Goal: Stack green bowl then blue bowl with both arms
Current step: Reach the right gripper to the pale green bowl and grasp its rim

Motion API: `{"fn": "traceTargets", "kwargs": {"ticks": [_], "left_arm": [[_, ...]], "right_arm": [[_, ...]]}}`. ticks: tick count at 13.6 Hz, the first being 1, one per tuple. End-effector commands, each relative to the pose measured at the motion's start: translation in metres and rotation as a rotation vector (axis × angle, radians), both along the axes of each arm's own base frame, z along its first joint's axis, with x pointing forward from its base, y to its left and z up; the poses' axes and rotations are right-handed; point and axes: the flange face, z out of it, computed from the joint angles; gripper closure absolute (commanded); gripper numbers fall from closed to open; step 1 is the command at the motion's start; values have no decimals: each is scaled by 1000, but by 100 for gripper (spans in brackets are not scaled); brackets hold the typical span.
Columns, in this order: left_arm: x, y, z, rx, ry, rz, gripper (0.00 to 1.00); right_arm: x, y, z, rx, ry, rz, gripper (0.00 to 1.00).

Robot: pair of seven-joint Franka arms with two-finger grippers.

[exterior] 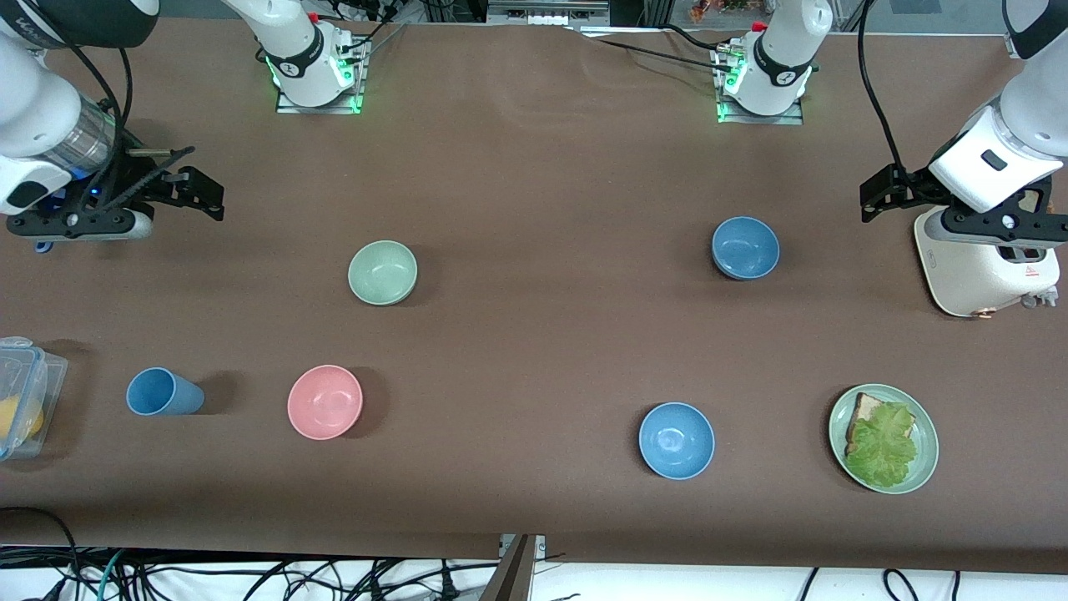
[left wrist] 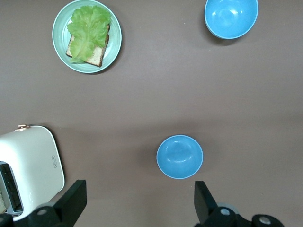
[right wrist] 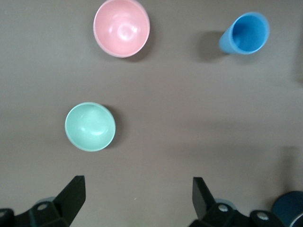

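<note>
Brown counter (exterior: 534, 334): matte covering, everything spread out with lots of room between things.
Green bowl (exterior: 382, 272): sitting upright on the counter toward the right arm's end, nothing in it as far as I can see. Pink bowl (exterior: 324, 401) is nearer the front camera than it, and they're well apart.
Blue bowl (exterior: 745, 247): upright toward the left arm's end, on its own patch of counter. It shows up between the fingers in the left wrist view, but down on the counter, not held.
Second blue bowl (exterior: 676, 440): same look, nearer the front camera, near the green plate (exterior: 924, 467) with toast and lettuce.
Blue cup (exterior: 163, 392): standing upright beside the pink bowl, toward the right arm's end.
Left gripper (exterior: 878, 194): up in the air over the counter next to the white toaster (exterior: 984, 271), fingers spread wide, holding nothing.
Right gripper (exterior: 193, 192): hanging over the bare counter at the right arm's end, fingers wide too, also holding nothing.
Clear plastic box (exterior: 21, 392): at the counter edge past the cup, something yellow inside.
</note>
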Motion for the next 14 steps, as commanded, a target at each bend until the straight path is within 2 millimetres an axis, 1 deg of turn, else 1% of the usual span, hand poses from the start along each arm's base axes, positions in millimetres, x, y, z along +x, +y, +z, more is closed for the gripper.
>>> {"fn": "traceTargets", "kwargs": {"ticks": [1, 2, 3, 5, 7, 8, 9, 10, 11, 12, 14], "left_arm": [[3, 5, 6, -5, 4, 7, 0], [4, 8, 5, -5, 6, 10, 0], [4, 9, 5, -5, 6, 12, 0], [4, 8, 5, -5, 6, 10, 0], [3, 9, 6, -5, 4, 10, 0], [3, 9, 6, -5, 6, 10, 0], [4, 8, 5, -5, 6, 9, 0], [5, 7, 5, -8, 5, 10, 0], [5, 7, 5, -11, 3, 12, 0], [5, 6, 5, -11, 3, 9, 0], [3, 8, 6, -12, 11, 11, 0]], "right_arm": [[-19, 12, -48, 71, 14, -11, 0], [-25, 16, -74, 76, -6, -11, 0], [-33, 26, -101, 74, -18, 0, 0], [-49, 35, -160, 71, -64, 12, 0], [-62, 37, -213, 74, -113, -18, 0], [-63, 42, -235, 78, -121, -25, 0], [-60, 46, -257, 82, -111, -23, 0], [-56, 49, -275, 90, -123, -23, 0], [-59, 60, -292, 99, -125, -7, 0], [-63, 62, -303, 100, -117, -4, 0], [-64, 64, -310, 101, -109, 1, 1]]}}
